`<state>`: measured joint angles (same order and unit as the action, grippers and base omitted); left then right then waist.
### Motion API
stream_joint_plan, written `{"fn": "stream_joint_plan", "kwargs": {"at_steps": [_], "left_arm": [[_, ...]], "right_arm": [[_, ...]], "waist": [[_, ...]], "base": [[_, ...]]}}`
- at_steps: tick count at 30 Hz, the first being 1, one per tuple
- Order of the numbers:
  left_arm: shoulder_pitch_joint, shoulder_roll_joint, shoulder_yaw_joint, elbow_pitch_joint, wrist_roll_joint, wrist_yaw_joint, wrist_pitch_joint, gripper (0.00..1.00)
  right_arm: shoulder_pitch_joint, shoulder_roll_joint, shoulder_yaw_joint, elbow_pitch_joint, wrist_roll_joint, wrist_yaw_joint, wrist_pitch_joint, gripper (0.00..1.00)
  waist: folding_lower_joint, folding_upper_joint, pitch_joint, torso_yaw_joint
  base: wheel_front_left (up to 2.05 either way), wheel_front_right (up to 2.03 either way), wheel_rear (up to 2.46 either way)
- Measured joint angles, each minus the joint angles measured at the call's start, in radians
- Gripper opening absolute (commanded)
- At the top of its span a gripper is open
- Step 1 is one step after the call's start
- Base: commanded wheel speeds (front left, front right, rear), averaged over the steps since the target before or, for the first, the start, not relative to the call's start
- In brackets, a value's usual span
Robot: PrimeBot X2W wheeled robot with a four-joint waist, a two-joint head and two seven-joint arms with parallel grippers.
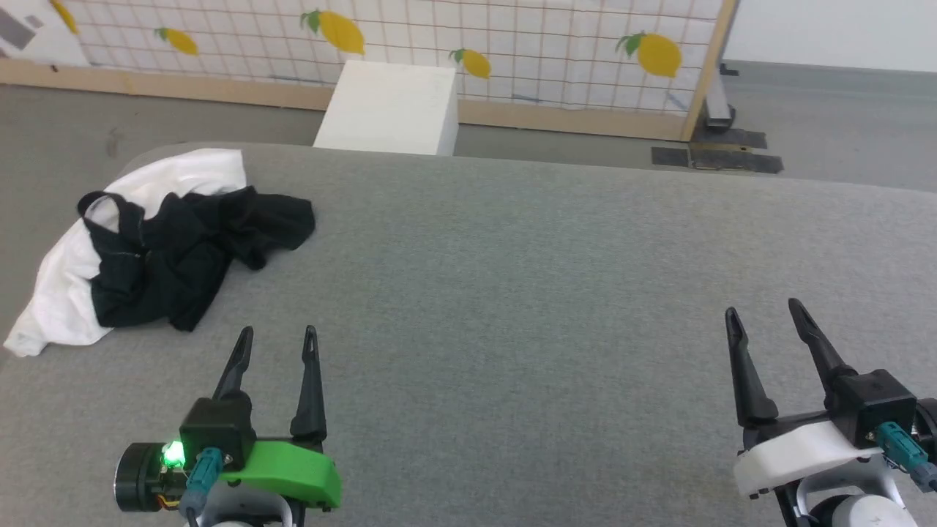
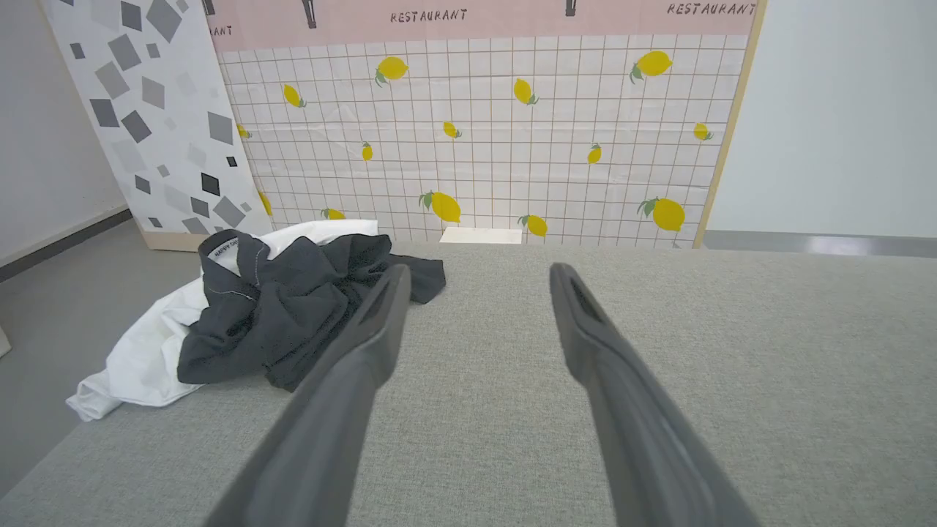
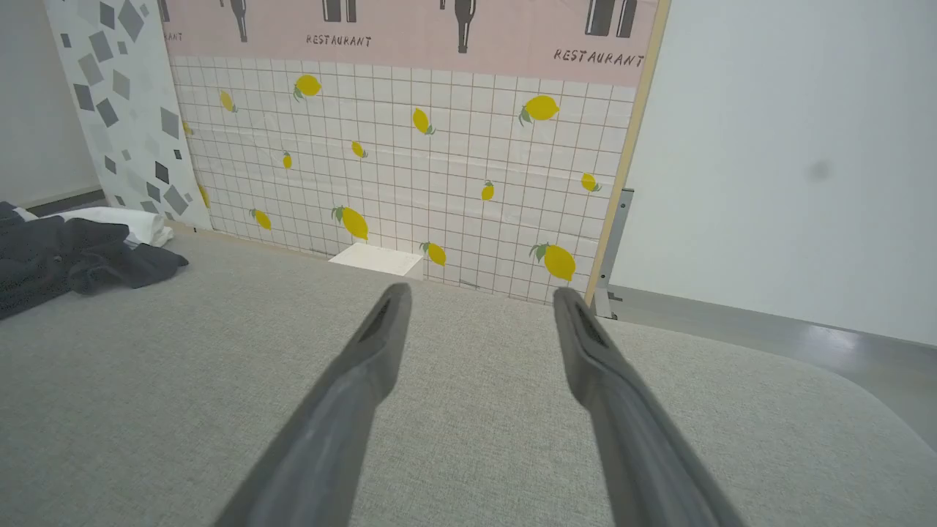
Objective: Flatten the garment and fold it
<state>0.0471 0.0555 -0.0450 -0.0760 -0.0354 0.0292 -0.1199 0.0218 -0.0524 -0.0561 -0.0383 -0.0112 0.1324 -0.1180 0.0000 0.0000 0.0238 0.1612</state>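
Presently the crumpled white-and-black raglan shirt (image 1: 168, 256) lies at the far-left corner of the grey fabric-covered surface (image 1: 512, 293). Its white cloth spills over the left edge and its long axis roughly follows that edge. Wide grey surface extends rightward. The left hand (image 1: 279, 331) and the right hand (image 1: 762, 308) are both spread, near the front edge.

"RESTAURANT" printed repeatedly along pink band (image 2: 476, 25) atop lemon-pattern panel (image 2: 476, 146). Garment (image 2: 278, 315) neck label (image 2: 224, 247): lettering too small to read.
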Motion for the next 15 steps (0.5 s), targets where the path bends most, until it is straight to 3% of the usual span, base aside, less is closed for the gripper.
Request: {"fn": "stream_joint_plan", "kwargs": {"at_steps": [15], "left_arm": [[0.015, 0.0, -0.007, -0.007, -0.01, 0.016, -0.031, 1.0]], "right_arm": [[0.0, 0.0, 0.033, 0.01, -0.007, 0.0, -0.033, 1.0]], "waist": [[0.0, 0.0, 0.001, 0.111]], "base": [[0.0, 0.0, 0.0]]}}
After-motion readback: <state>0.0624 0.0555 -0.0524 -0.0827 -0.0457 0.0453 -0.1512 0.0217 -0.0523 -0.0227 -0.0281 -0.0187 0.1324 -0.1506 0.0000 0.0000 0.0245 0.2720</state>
